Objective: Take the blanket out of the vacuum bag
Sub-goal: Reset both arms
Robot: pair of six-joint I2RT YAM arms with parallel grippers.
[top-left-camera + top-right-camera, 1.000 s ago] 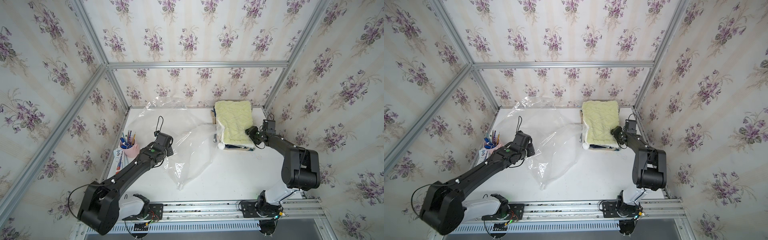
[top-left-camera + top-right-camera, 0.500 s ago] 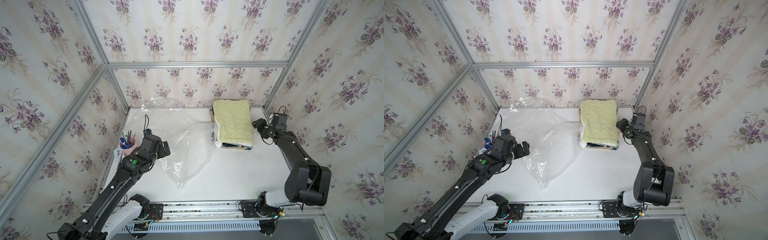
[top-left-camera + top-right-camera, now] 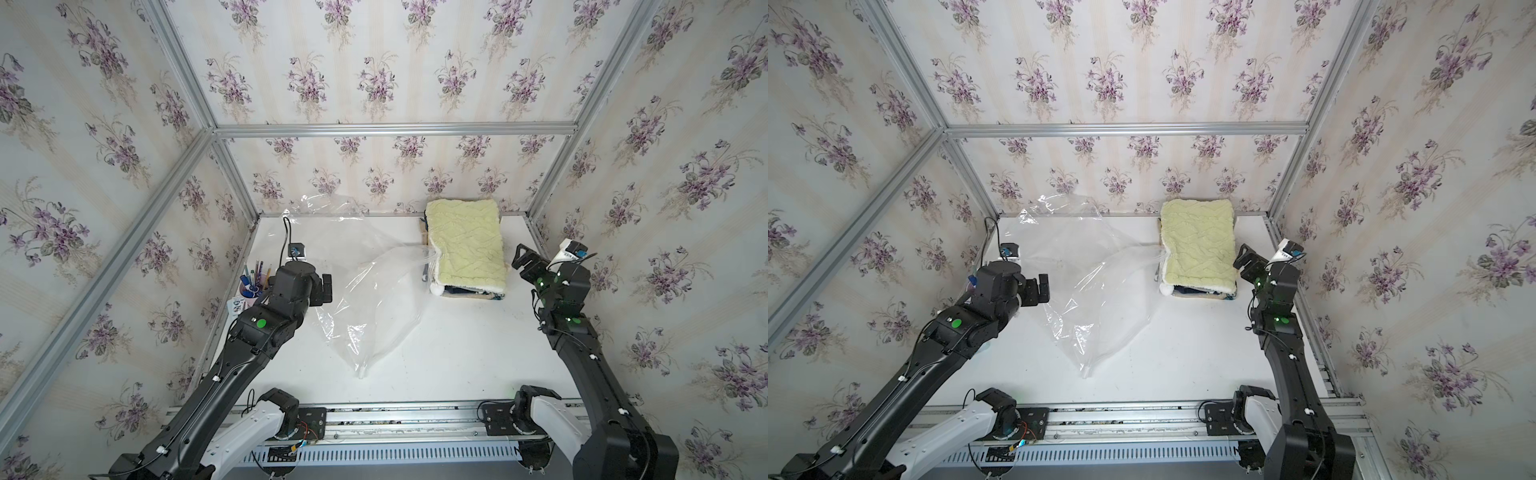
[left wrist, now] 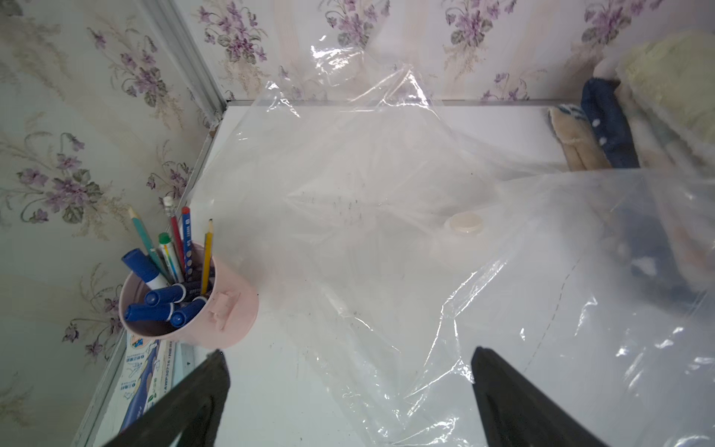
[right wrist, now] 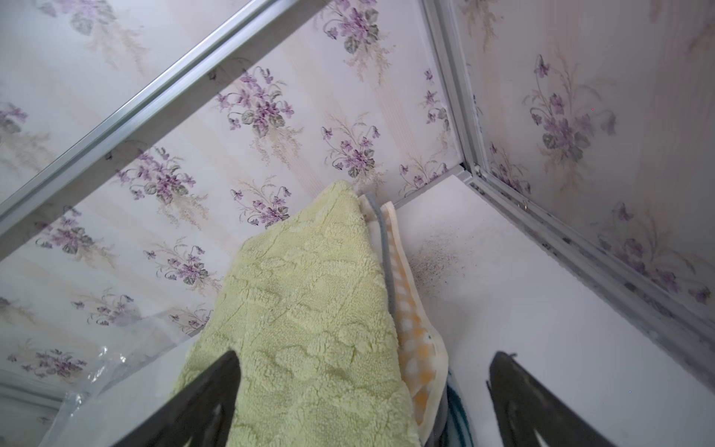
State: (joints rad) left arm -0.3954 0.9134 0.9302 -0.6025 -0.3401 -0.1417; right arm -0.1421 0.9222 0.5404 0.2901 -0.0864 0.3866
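One leaflet (image 4: 141, 371) near the vacuum bag (image 4: 387, 193) bears unreadable print.

A pink cup (image 4: 236, 309) of pens (image 4: 154, 298) stands at the tabletop's (image 3: 457, 353) left edge, a printed leaflet (image 4: 137, 371) just beside it.

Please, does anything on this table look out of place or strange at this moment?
The vacuum bag lies crumpled and askew, one corner riding up the back wall, its edge reaching the folded blankets. Dark specks soil the table beside them.
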